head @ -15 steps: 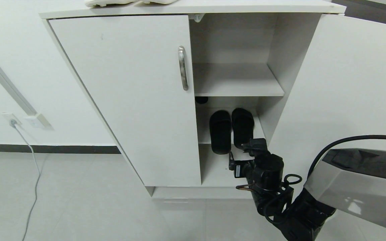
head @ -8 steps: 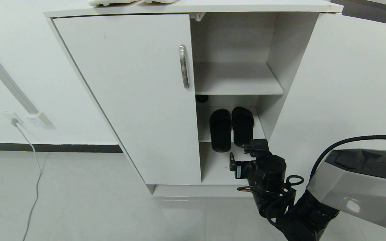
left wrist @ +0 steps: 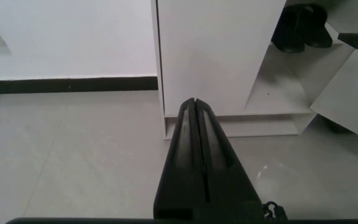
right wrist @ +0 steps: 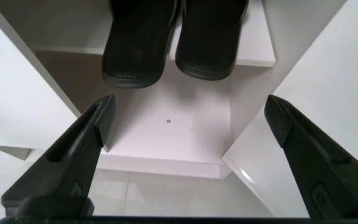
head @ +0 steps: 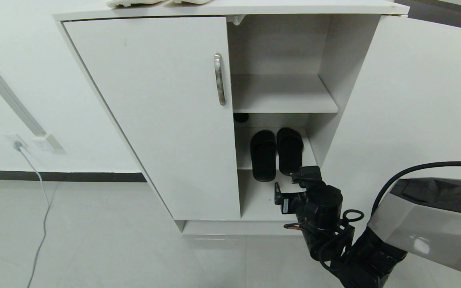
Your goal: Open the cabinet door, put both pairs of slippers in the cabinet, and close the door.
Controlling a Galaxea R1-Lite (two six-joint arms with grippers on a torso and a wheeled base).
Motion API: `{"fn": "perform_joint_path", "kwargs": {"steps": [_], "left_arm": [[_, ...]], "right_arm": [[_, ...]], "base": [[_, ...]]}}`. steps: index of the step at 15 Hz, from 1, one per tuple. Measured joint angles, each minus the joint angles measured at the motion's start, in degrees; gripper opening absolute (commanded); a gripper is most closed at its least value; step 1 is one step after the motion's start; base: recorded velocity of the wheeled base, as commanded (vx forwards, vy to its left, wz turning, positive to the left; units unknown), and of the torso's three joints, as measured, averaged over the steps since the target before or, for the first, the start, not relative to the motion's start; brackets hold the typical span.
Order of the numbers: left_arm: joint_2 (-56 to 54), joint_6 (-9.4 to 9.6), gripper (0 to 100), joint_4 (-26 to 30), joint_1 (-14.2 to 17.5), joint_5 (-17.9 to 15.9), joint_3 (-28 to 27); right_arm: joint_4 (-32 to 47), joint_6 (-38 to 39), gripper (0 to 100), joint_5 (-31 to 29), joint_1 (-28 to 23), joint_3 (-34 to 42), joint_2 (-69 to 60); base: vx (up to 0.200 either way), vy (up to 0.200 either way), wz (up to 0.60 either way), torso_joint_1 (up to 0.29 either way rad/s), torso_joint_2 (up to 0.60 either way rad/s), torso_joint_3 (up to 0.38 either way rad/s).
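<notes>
**Black slippers shelved, right door of the cabinet open, pale pair on top**

The cabinet [head: 294,7] stands against the wall; its left door [head: 154,112] is shut, with a metal handle [head: 219,80] upright along the edge nearest the cabinet's middle; its right door [head: 406,104] is swung wide open, so the right half of the cabinet's inside shows.

Inside the cabinet an upper shelf [head: 282,96] sits above a lower shelf [head: 310,158]; the pair of black slippers [head: 263,157] lies side by side on that lower shelf, lengthwise front to back, the two just beside each other; in the right wrist view the black pair [right wrist: 143,43] juts a little over the shelf's front edge, the one nearer the cabinet's shut door more than the other; below them is the cabinet's bottom board [right wrist: 166,134]. A small dark round thing [head: 240,118] shows behind the edge of the shut door, at the back of the cabinet; what it is cannot be told.

The pale slippers [head: 134,2] lie on the cabinet's top board, above the shut door.

The right gripper [head: 288,182] hangs just in front of the cabinet's open half, level with the bottom compartment and just below the black pair; its fingers are spread wide with nothing between them, touching neither slippers nor cabinet [right wrist: 188,106].

The left gripper [left wrist: 195,109] is over the floor [left wrist: 73,155], well in front of the cabinet's shut door; its fingers are pressed together and hold nothing.
</notes>
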Motion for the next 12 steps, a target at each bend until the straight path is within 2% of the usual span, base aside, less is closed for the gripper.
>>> {"fn": "perform_joint_path", "kwargs": {"steps": [4,12], "left_arm": [[0.0,0.04,0,0.0,0.0,0.0,0.0],[0.0,0.17,0,0.0,0.0,-0.1,0.0]], "right_arm": [[0.0,0.0,100,0.0,0.0,0.0,0.0],[-0.2,-0.5,100,0.0,-0.1,-0.1,0.0]], "base": [[0.0,0.0,0.0,0.001,0.0,0.049],[0.0,0.0,0.0,0.001,0.0,0.193]]}}
